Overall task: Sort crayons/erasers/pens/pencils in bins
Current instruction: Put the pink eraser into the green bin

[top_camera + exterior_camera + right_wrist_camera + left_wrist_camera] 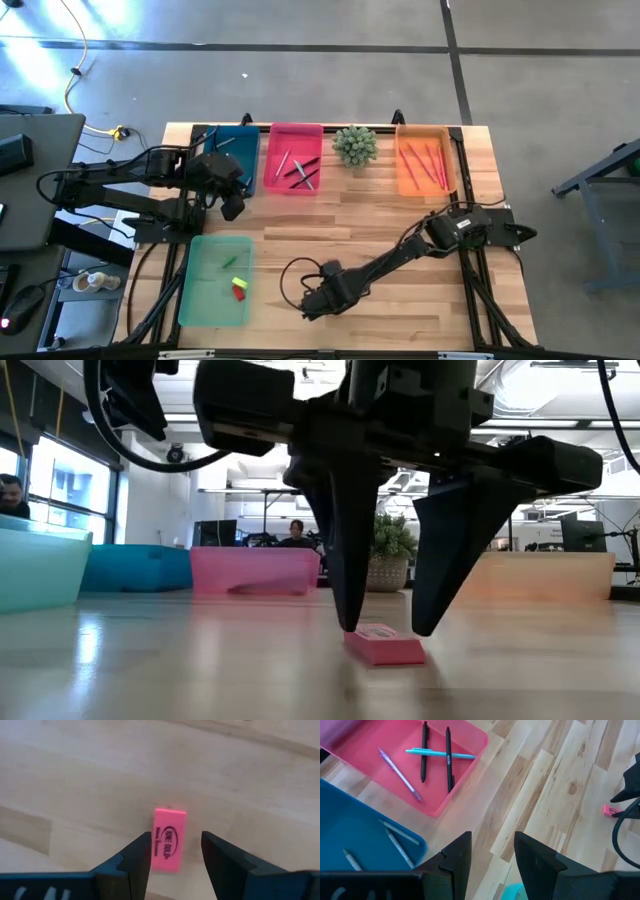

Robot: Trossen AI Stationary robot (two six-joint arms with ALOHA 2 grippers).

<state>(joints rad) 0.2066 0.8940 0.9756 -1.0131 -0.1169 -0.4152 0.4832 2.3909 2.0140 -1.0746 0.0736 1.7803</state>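
Eraser — pink, flat on table — lies between open right gripper's fingers.

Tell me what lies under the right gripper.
A pink eraser lies flat on the bare wooden table, directly below the open right gripper, fingertips either side. Its near end is visible between them.
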